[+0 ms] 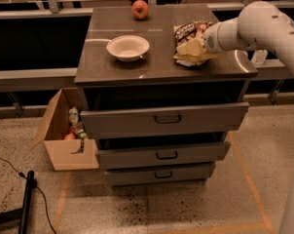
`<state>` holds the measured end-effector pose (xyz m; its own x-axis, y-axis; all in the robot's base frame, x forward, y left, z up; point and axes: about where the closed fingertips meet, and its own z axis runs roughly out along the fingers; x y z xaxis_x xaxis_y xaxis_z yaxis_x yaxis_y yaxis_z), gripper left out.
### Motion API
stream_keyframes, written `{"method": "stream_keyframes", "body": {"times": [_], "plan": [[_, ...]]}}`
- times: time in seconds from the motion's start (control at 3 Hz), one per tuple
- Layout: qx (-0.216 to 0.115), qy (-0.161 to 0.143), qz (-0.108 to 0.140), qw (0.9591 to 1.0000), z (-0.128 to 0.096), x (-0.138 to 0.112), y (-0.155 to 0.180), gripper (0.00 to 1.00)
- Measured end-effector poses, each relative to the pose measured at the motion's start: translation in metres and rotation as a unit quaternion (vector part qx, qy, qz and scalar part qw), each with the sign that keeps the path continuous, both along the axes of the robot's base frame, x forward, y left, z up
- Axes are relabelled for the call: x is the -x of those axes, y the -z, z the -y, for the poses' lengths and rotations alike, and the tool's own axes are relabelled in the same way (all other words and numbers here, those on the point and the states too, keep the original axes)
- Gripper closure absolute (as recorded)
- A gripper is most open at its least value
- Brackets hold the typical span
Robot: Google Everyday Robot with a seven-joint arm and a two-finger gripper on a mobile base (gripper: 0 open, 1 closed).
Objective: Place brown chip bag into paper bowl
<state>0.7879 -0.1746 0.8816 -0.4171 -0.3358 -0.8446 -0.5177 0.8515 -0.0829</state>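
Observation:
The brown chip bag (188,31) lies on the right part of the cabinet top, dark brown with white lettering. My gripper (191,50) is down at the bag's right side, on or right against it, and covers that part of it. The white arm reaches in from the right. The paper bowl (128,47) is off-white and holds nothing. It stands upright on the cabinet top, left of the bag and apart from it.
A red apple (140,9) sits at the back of the cabinet top (161,69). Three drawers below stand slightly pulled out. An open cardboard box (64,140) with small items stands on the floor at the left. A black pole and cable lie at the bottom left.

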Motion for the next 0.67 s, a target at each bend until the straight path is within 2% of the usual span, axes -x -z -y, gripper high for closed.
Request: {"method": "stream_keyframes", "body": {"times": [0.67], "plan": [[-0.006,-0.014,0.003,0.9999,-0.0137,-0.0056,0.0029,0.85]]}}
